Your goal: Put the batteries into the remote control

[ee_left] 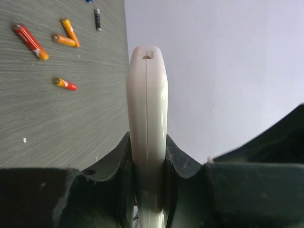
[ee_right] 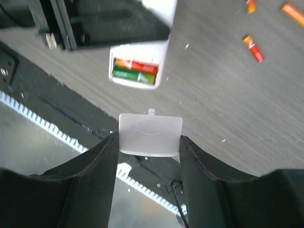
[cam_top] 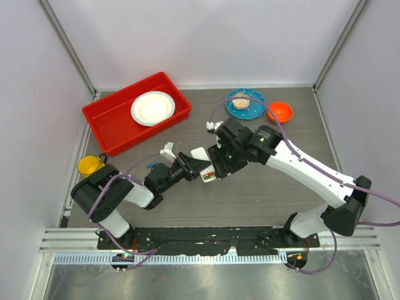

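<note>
My left gripper (ee_left: 147, 142) is shut on the white remote control (ee_left: 147, 95), holding it edge-on above the table. In the right wrist view the remote control (ee_right: 163, 59) shows an open compartment with a red-orange and a green battery (ee_right: 135, 71) lying inside. Just in front of that opening, my right gripper (ee_right: 149, 142) is shut on the small white battery cover (ee_right: 150, 133), gripped by its two side edges. Several loose batteries (ee_left: 30, 42) lie on the table beyond the remote. From above, both grippers meet mid-table at the remote control (cam_top: 201, 156).
A red tray (cam_top: 115, 125) with a white plate (cam_top: 152, 107) sits at the back left. A yellow cup (cam_top: 90, 165) stands beside my left arm. A blue plate (cam_top: 245, 102) and an orange bowl (cam_top: 280, 112) are at the back right.
</note>
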Controlling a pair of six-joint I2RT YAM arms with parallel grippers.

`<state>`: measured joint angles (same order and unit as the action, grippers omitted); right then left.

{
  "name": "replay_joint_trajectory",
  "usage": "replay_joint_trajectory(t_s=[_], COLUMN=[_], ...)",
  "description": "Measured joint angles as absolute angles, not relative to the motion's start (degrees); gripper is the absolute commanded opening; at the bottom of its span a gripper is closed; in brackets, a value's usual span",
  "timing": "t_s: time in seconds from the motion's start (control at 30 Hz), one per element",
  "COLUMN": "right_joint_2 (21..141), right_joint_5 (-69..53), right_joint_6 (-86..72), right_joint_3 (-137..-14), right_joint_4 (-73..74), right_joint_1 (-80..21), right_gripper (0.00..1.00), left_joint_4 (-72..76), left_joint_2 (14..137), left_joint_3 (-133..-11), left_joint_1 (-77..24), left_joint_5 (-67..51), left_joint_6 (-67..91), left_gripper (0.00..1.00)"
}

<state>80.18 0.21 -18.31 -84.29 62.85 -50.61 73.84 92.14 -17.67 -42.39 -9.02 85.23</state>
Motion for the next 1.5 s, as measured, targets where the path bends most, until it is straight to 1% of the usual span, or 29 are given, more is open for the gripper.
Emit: replay_joint_trajectory(t_s=[0.3, 0.7, 1.1, 1.5], right_joint_2=[85.2, 92.8, 93.7, 93.7], right_joint_5=[-1.8, -1.0, -0.7, -0.8], right_joint_6=[-16.9, -15.2, -16.7, -18.3], right_joint_3=[-86.1, -89.3, -88.9, -84.7], right_joint_4=[69.0, 69.4, 65.1, 60.6], right_joint_1=[-53.3, -54.2, -55.6, -56.0], right_gripper=[0.01, 0.01, 0.01, 0.01], left_joint_4=[73.8, 73.8, 73.8, 73.8], left_joint_2=[92.1, 92.1, 91.2, 87.0], left_joint_3=[-16.6, -15.2, -13.3, -12.3], left_joint_1=[-42.8, -46.1, -47.2, -48.8], left_joint_5=[-4.5, -2.1, 1.6, 5.3], left_joint_6=[85.0, 83.3, 80.2, 75.2], left_gripper=[0.00, 0.00, 0.00, 0.00])
